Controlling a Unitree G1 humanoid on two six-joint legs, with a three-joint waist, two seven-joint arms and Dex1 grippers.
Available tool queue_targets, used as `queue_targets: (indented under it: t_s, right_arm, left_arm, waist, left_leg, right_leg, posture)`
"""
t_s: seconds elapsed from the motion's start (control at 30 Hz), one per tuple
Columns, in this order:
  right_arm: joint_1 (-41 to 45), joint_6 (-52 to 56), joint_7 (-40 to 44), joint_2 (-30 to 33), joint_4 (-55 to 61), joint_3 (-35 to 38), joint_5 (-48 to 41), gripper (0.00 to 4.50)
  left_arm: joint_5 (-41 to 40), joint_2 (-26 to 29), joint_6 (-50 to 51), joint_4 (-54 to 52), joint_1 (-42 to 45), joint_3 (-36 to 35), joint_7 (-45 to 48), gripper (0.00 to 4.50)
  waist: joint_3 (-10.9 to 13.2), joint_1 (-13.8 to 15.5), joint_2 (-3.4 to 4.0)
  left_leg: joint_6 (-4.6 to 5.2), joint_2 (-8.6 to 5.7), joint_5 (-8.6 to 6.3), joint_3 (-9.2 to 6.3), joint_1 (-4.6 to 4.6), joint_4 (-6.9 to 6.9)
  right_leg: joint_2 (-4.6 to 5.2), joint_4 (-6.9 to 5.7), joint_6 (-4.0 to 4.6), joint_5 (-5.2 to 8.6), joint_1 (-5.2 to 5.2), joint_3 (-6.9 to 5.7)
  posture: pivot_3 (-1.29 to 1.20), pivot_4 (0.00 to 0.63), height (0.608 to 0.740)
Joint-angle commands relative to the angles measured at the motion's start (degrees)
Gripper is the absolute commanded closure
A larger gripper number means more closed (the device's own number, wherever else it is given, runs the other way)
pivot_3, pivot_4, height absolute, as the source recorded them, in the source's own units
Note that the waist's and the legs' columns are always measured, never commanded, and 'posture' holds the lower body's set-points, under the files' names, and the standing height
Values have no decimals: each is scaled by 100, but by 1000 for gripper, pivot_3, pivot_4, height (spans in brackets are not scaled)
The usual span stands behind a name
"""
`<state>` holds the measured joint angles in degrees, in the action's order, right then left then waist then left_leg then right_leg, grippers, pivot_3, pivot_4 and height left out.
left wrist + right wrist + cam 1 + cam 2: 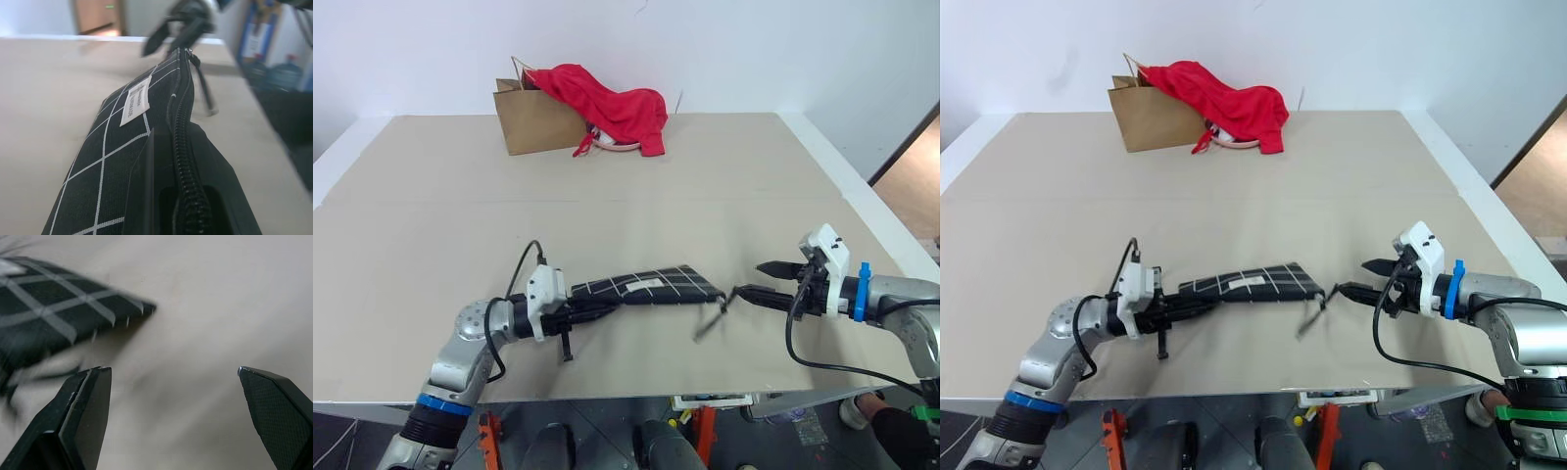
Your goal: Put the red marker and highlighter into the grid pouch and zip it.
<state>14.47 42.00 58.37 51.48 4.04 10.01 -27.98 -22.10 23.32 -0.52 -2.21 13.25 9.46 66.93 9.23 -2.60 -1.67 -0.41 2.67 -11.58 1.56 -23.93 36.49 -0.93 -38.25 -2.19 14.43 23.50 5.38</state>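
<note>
Near the table's (411, 196) front edge, the grid pouch (646, 286) hangs lifted off the surface, its left end clenched in the left gripper (607, 308), zipper running along the top edge. Just right of the pouch, the right gripper (752, 281) has its jaws spread wide, grasping nothing, beside the dangling pull cord (713, 318). Far behind the pouch stands a brown bag (533, 122) under red cloth (612, 106).

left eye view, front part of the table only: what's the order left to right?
left gripper shut on the grid pouch's end → grid pouch → zipper pull cord hanging off its far end → right gripper, open and clear of the cord.
</note>
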Motion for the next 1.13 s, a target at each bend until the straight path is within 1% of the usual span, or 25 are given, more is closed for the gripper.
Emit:
queue_targets:
  t_s: [0.03,0.07,0.1,0.2,0.23,0.27,0.33,0.4,0.53,0.63,0.7,0.8,0.87,0.93,1.03,1.13]
  right_arm:
    - [21,-81,-48,14,232,157,-82,59]
    - [21,-85,-52,12,235,146,-75,0]
    - [23,-87,-53,12,234,145,-74,0]
    - [-22,-113,70,11,237,327,-237,0]
    - [-38,-137,117,5,235,405,-310,0]
    - [-48,-165,155,1,218,467,-371,0]
    - [-66,-320,249,-24,163,593,-463,0]
    - [-67,-459,322,-67,97,705,-554,0]
    - [-30,-533,471,-67,-106,883,-730,0]
    - [-39,-555,515,4,-221,968,-746,0]
    - [-21,-572,510,39,-318,1017,-734,0]
    - [43,-626,466,68,-507,1085,-692,0]
    - [81,-659,458,77,-609,1107,-674,0]
    - [122,-676,412,71,-684,1108,-655,0]
    - [172,-691,352,33,-734,1063,-655,0]
    - [235,-709,284,-33,-763,993,-638,0]
  left_arm:
    - [217,13,-321,394,229,65,110,4500]
    - [264,23,-328,511,287,84,126,3746]
    - [288,42,-285,593,344,102,152,3381]
    - [7,81,238,545,480,-28,119,2015]
    - [-73,102,374,483,482,-79,90,1304]
    - [-130,127,496,414,465,-116,65,1001]
    - [-237,246,842,163,335,-199,-34,24]
    - [-498,444,1347,-193,135,-285,-22,24]
    - [-1227,1067,2641,-978,-401,-644,-120,24]
    - [-1633,1536,3443,-1415,-905,-1161,-501,24]
    - [-1894,1735,3911,-1545,-1163,-1668,-881,24]
    - [-2226,1701,4282,-1536,-1298,-2551,-1659,24]
    - [-2435,1711,4572,-1370,-1241,-2943,-1971,24]
    - [-2379,1694,4438,-1131,-1209,-3332,-2201,24]
    - [-2425,1657,4398,-1020,-1184,-3613,-2370,24]
    - [-2424,1523,4289,-990,-1148,-3689,-2484,24]
  waist:
    - [0,0,0]
    - [0,0,0]
    - [0,-1,0]
    - [0,1,0]
    - [0,2,0]
    - [0,3,0]
    - [0,1,0]
    - [0,-2,0]
    - [2,-17,0]
    - [3,-14,0]
    - [3,-14,0]
    - [4,-12,0]
    - [4,-8,0]
    - [4,-8,0]
    - [4,-9,0]
    - [4,-9,0]
  left_leg:
    - [0,0,0,0,7,0]
    - [0,-1,0,1,9,1]
    - [1,-1,1,4,10,2]
    - [1,-3,0,7,5,5]
    - [1,-4,0,7,3,4]
    - [1,-4,-1,8,2,4]
    - [5,-5,-5,7,-3,3]
    - [6,-3,-8,3,-3,1]
    - [7,0,-9,1,-1,-3]
    - [7,4,-10,0,3,-5]
    - [7,6,-9,0,6,-4]
    - [7,7,-9,2,9,-2]
    - [6,4,-8,3,9,3]
    - [6,1,-8,5,9,3]
    - [6,-4,-9,9,9,2]
    - [3,-5,-10,8,8,-4]
  right_leg:
    - [0,0,0,0,-5,1]
    - [0,0,0,-1,-7,3]
    - [1,0,-1,-2,-8,6]
    - [3,2,-9,-3,-7,13]
    - [5,3,-15,0,-7,13]
    - [6,2,-17,2,-7,13]
    - [7,3,-20,7,-5,12]
    - [5,3,-18,11,-5,10]
    - [5,1,-11,16,-4,6]
    - [7,0,-7,19,-5,1]
    - [11,-1,-5,19,-6,0]
    - [20,-1,-6,19,-8,0]
    - [23,-1,-4,20,-12,-1]
    - [24,0,-5,20,-12,1]
    - [23,1,-7,19,-10,3]
    - [22,1,-8,22,-7,2]
  posture:
    - [0,150,740]
    - [0,150,740]
    - [0,150,740]
    - [0,150,740]
    - [0,150,740]
    - [0,150,740]
    - [0,150,740]
    - [0,150,740]
    - [0,150,740]
    - [0,150,740]
    - [0,150,740]
    - [0,150,740]
    - [0,150,740]
    - [0,150,740]
    - [0,150,740]
    - [0,150,740]
